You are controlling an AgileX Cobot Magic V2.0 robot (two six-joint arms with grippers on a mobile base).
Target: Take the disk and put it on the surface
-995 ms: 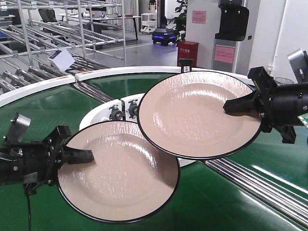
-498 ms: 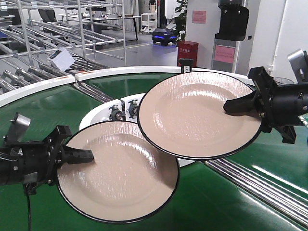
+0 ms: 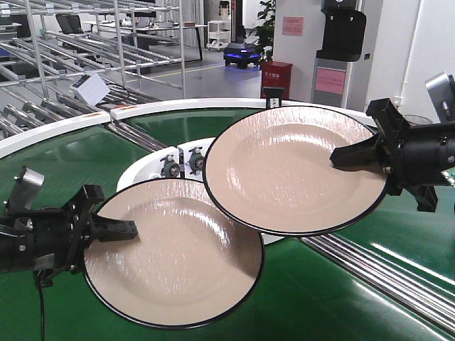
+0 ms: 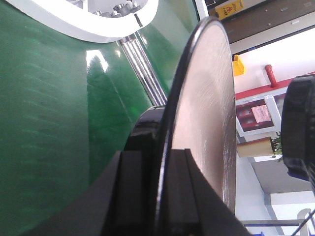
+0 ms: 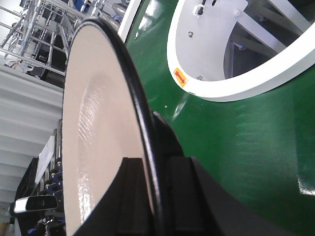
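Front view: the left end effector (image 3: 119, 229) is clamped on the rim of the left disk (image 3: 174, 252), held in the air over the green belt (image 3: 320, 298). The right end effector (image 3: 345, 158) grips the right disk (image 3: 295, 169), which sits higher and overlaps the left disk's far edge.

Left wrist view: black fingers (image 4: 133, 172) press on both faces of the left disk's dark rim, with the belt behind.

Right wrist view: the fingers (image 5: 130, 187) pinch the right disk's rim the same way, above the belt and its white rim (image 5: 221, 93).
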